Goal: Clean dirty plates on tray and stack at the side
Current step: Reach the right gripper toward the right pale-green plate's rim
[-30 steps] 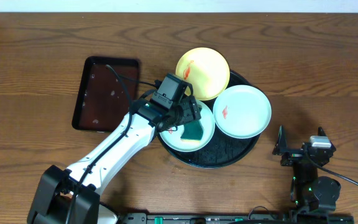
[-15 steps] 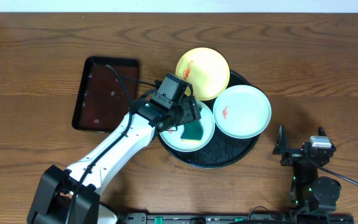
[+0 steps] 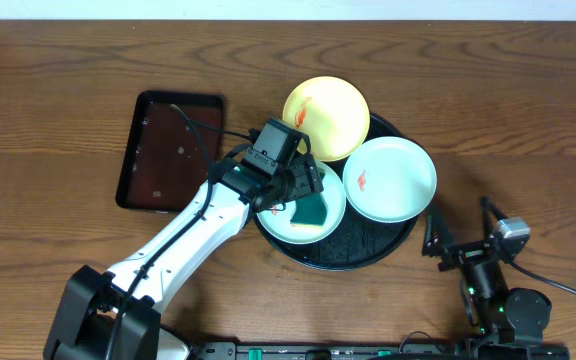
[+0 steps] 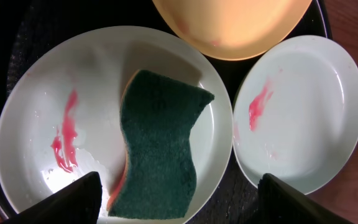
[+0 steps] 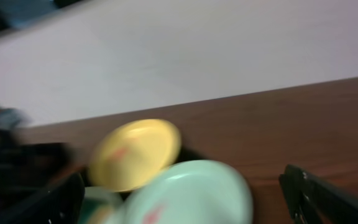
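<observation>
The black tray [image 3: 368,245] holds three plates. The pale yellow plate [image 3: 326,118] leans over its far rim and has a red smear. A mint plate [image 3: 398,185] on the right has a small red smear. The other mint plate [image 4: 36,106] has a red smear [image 4: 64,134], and a green sponge [image 4: 160,146] with a yellow back lies on it. My left gripper [image 4: 179,208] hangs open just above this plate, fingers either side of the sponge and not touching it. My right gripper [image 3: 453,248] is open and empty, right of the tray; its view is blurred.
A smaller rectangular dark brown tray [image 3: 168,150] lies left of the black tray, beside my left arm. The right wrist view shows the yellow plate [image 5: 135,152] and a mint plate [image 5: 194,190] ahead, with brown table wood to the right.
My right arm has swung and turned toward the black tray. My left arm, the sponge and the plates have not moved.
</observation>
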